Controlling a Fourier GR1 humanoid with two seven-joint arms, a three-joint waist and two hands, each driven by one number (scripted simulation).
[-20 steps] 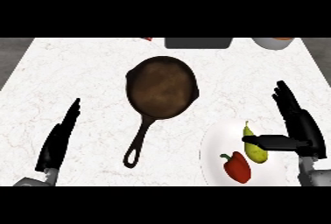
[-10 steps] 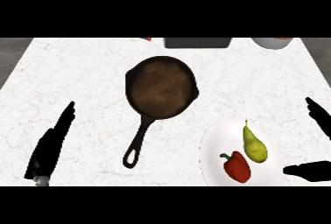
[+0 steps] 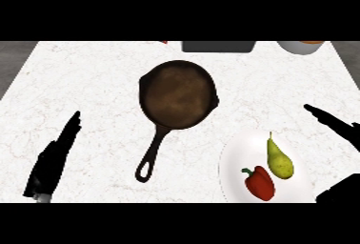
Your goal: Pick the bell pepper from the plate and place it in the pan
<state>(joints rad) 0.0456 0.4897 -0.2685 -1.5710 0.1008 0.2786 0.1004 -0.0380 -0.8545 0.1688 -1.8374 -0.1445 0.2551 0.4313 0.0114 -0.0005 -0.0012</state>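
A red bell pepper (image 3: 259,182) lies on the white plate (image 3: 235,161) at the lower right, beside a green pear (image 3: 278,159). The dark brown pan (image 3: 177,94) sits mid-counter, its handle (image 3: 153,156) pointing toward me. My right hand (image 3: 333,121) is at the right edge, fingers straight and open, thumb (image 3: 339,191) showing below; it is to the right of the plate and touches neither fruit. My left hand (image 3: 54,157) rests open at the lower left, fingers up.
A dark grey object (image 3: 217,45) and a pale bowl-like object (image 3: 301,46) stand at the counter's far edge. The counter's left edge runs diagonally at the upper left.
My right hand has drawn back to the right, off the plate and away from the pear. The left hand sank slightly lower. Pepper, pear and pan have not moved.
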